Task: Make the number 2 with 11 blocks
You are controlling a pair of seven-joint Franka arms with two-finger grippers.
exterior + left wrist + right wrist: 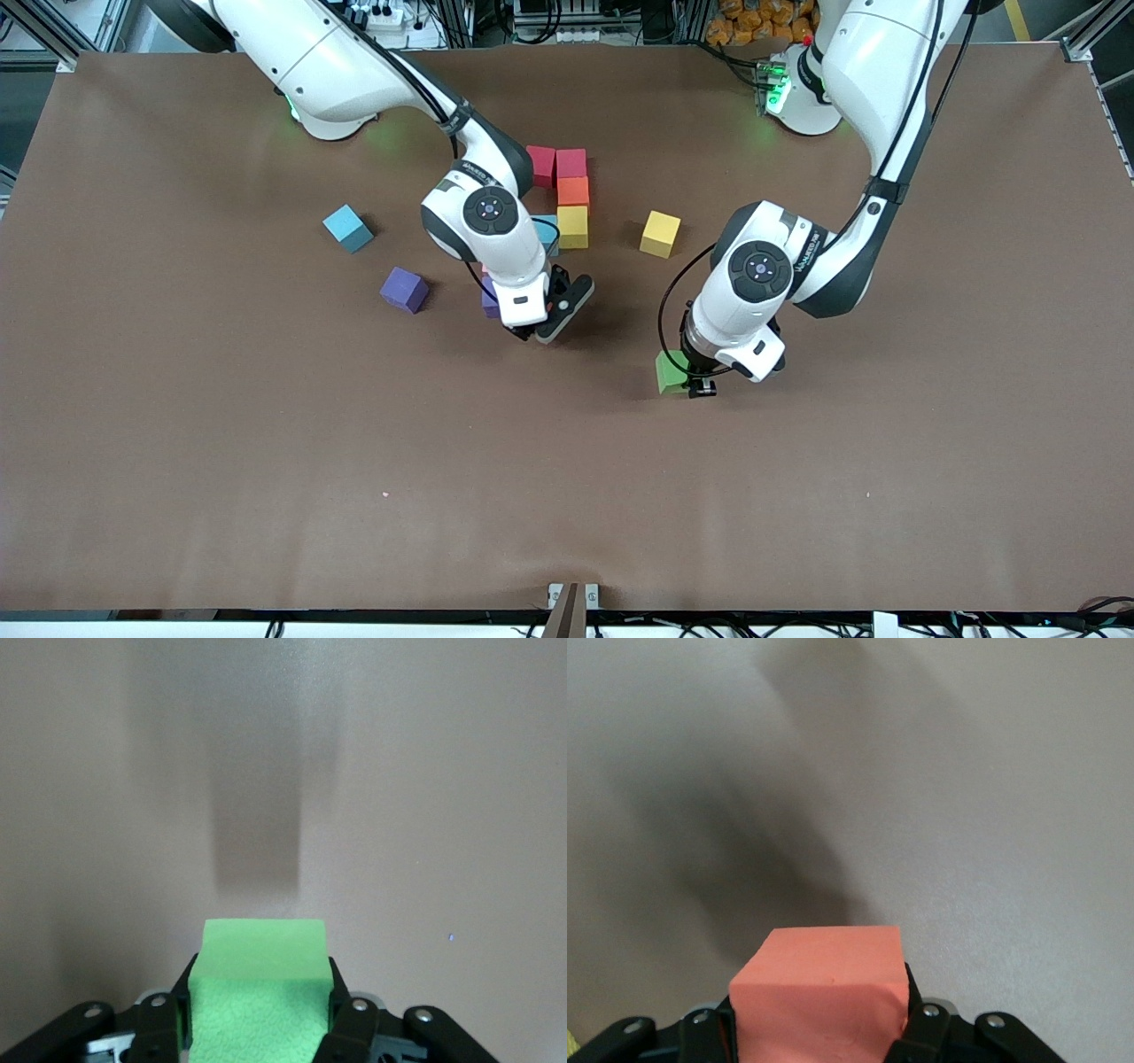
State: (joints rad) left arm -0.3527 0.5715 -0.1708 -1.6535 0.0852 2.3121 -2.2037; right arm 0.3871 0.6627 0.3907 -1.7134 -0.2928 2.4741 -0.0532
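Observation:
My left gripper point(691, 379) point(261, 983) is shut on a green block point(671, 370) point(259, 992), low over the table toward the left arm's end. My right gripper point(530, 330) point(819, 997) is shut on an orange block point(819, 992), which the hand hides in the front view. It hangs just beside the part-built number 2 point(567, 197), on the front camera's side. That figure shows red point(540, 166), pink-red point(571, 163), orange point(573, 190), yellow point(572, 227) and light blue point(547, 232) blocks touching. A purple block point(490, 299) shows partly under the right hand.
Loose blocks lie around the figure: a light blue one point(347, 228) and a purple one point(404, 289) toward the right arm's end, and a yellow one point(660, 233) toward the left arm's end. Brown table point(567, 496) stretches bare toward the front camera.

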